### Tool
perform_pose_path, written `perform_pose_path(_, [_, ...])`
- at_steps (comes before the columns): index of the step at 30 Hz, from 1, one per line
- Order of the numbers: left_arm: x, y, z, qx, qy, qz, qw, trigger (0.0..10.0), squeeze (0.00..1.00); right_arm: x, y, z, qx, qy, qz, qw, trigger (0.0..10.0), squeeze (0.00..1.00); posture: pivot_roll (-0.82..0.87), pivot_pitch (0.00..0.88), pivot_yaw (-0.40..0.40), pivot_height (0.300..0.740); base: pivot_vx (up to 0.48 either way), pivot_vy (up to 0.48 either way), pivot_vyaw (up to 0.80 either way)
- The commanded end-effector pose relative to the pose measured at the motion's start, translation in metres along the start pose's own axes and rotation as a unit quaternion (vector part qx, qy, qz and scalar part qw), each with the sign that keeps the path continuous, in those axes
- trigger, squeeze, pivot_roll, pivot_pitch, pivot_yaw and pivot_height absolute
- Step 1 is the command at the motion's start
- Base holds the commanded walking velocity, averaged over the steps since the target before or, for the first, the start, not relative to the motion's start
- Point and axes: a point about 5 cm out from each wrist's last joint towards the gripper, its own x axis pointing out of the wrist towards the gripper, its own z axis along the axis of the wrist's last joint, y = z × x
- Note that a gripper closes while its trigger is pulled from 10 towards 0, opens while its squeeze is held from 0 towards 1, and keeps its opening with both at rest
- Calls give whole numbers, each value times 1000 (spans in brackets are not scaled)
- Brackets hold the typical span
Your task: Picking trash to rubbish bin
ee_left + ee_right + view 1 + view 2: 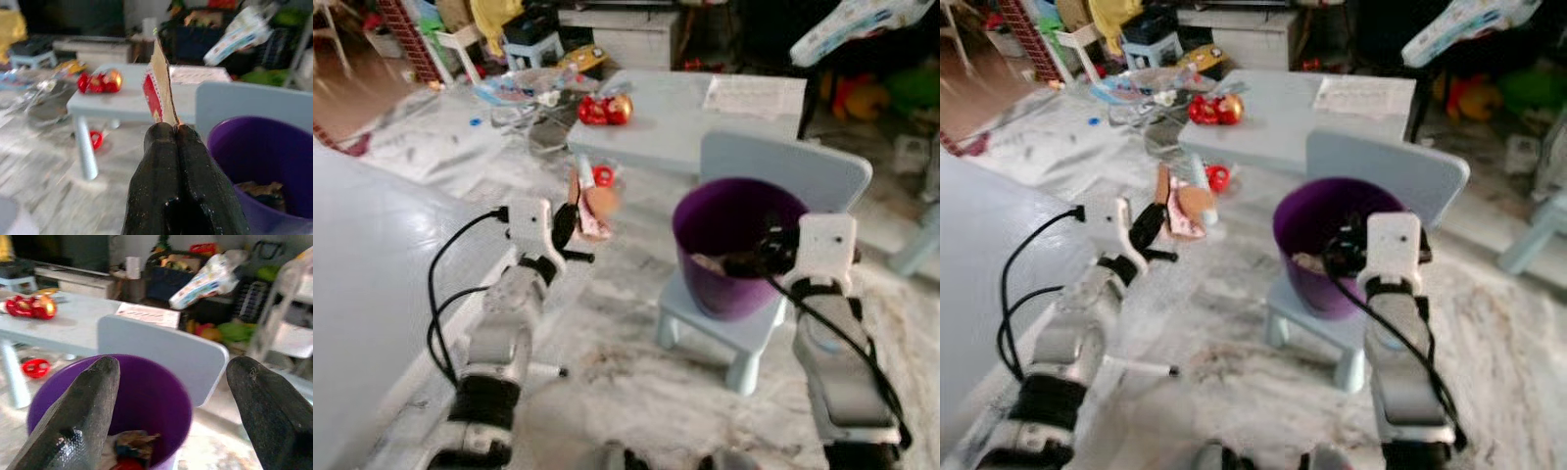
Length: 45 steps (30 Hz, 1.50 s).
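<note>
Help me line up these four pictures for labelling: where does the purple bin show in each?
Left eye view: purple bin right of centre, on a small pale chair.
Right eye view: centre, by the right gripper.
Left wrist view: lower right corner.
Right wrist view: bottom, between the open fingers.
Shared landmark: the chair's pale backrest behind the bin.

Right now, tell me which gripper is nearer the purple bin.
Right. The right gripper hangs open at the purple bin, over its rim; the left gripper, shut on a wrapper, is off to the bin's left.
</note>
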Motion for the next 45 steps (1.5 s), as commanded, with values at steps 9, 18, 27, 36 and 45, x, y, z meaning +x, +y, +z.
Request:
perform_pose_path(9, [-4, 4, 5, 5, -15, -13, 1000, 10000, 0, 0, 5, 3, 5, 1, -1, 1000, 10000, 0, -122, 124, 120, 740, 0, 0, -59])
perform_pose_path(18, [-4, 3, 5, 9, -14, -15, 1000, 10000, 0, 1, 5, 3, 4, 2, -1, 1000, 10000, 0, -124, 126, 118, 740, 0, 0, -89])
perform_pose_path(27, [-4, 2, 4, 12, -11, -18, 1000, 10000, 0, 1, 5, 5, 1, 0, -1, 1000, 10000, 0, -126, 129, 119, 740, 95, 0, 0])
perform_pose_path(36, [-5, 1, 2, 4, -10, -15, 1000, 10000, 0, 1, 7, 5, 1, -3, 2, 1000, 10000, 0, -126, 129, 119, 740, 67, 0, 0])
perform_pose_path(45, [-7, -2, 0, 7, -7, -24, 1000, 10000, 0, 2, 6, 4, 5, 5, 0, 1000, 10000, 0, -123, 133, 112, 740, 0, 0, -617])
